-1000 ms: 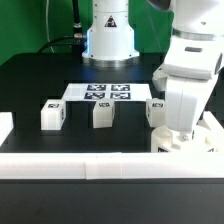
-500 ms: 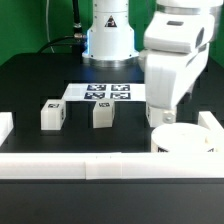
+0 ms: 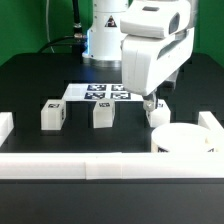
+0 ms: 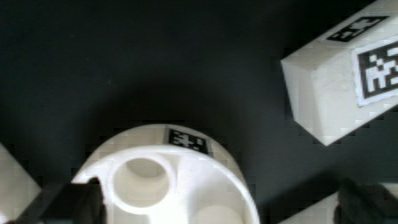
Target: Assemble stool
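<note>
Legs seem the step in hand. Three stand in a row on the desk (image 3: 30, 80): the far leg (image 3: 52, 114) and middle leg (image 3: 102, 114) well apart from the seat (image 3: 185, 138), the near leg (image 3: 156, 111) just beside it. The claw (image 3: 150, 101) hangs over that near leg, fingers (image 4: 54, 200) apart and empty. Next it probably must drop, clamp the leg and carry it to the seat. The marker board (image 3: 100, 93) lies beyond the row; rails (image 3: 100, 162) wall the seat's corner, cramping approach.
</note>
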Available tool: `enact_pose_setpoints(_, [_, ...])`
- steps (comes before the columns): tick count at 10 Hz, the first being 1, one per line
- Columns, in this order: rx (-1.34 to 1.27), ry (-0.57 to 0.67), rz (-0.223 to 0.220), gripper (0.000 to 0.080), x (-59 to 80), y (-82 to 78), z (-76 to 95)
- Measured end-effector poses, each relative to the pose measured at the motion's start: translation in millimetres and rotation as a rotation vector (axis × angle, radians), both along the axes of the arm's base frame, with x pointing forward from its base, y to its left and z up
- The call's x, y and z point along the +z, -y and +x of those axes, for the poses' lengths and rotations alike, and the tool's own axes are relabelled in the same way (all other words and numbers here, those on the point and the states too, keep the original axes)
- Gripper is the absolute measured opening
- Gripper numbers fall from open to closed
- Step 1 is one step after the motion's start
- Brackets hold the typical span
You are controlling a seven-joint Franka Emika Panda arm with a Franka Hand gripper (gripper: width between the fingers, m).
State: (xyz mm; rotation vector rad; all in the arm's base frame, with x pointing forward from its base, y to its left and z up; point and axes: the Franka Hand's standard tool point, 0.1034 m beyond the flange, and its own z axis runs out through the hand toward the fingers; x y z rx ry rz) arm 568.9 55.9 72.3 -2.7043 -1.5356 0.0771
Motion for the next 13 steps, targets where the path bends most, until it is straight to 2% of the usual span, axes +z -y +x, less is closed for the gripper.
enact_pose_setpoints(2, [-0.166,0.0,-0.007,0.0649,-1.2,0.5,-1.1])
enact_pose_setpoints(4, [-0.448,-0.015,-0.027,0.0649,-11.6,7.5,-15.5])
enact_pose_setpoints(6, [-0.589,0.007,-0.02,0.0649,-18.2,4.8,-17.7])
enact_pose_setpoints(10, [-0.885,-0.008,-0.015,0.0649,-17.5,-0.8,-17.9])
enact_pose_setpoints(11, [-1.047,-0.01,-0.025,0.0649,-15.2,-4.2,-18.3])
enact_pose_setpoints(13, [-1.294,-0.031,-0.04,0.0649,-21.4,-7.5,-25.0])
